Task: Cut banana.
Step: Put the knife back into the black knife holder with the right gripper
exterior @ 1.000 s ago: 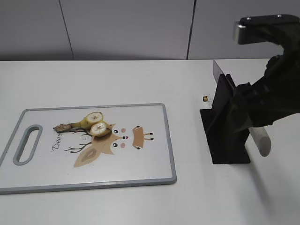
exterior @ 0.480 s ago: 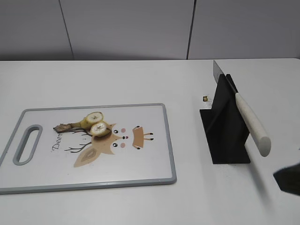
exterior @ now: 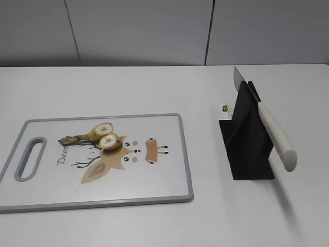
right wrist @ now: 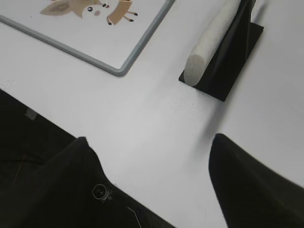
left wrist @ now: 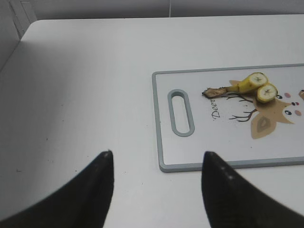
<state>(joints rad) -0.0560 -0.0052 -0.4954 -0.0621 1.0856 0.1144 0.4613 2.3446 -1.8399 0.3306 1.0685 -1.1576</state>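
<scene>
A small banana (exterior: 101, 135) lies cut in two on the white cutting board (exterior: 154, 175), its cut faces up, stem to the left; it also shows in the left wrist view (left wrist: 254, 85). The knife (exterior: 275, 138) with a white handle rests in a black stand (exterior: 248, 149), blade pointing back; its handle shows in the right wrist view (right wrist: 211, 40). My left gripper (left wrist: 156, 159) is open and empty over bare table left of the board. My right gripper (right wrist: 149, 142) is open and empty near the front table edge, short of the stand. Neither gripper shows in the exterior view.
A tiny gold-coloured object (exterior: 225, 108) lies on the table behind the stand. The board (left wrist: 164, 142) has a grey rim and a handle slot (exterior: 30, 157) at its left end. The table's front edge (right wrist: 28, 114) runs under my right gripper.
My right arm has drawn back from the knife stand and left the exterior view at the lower right. The knife stays in the stand. Banana and board have not moved.
</scene>
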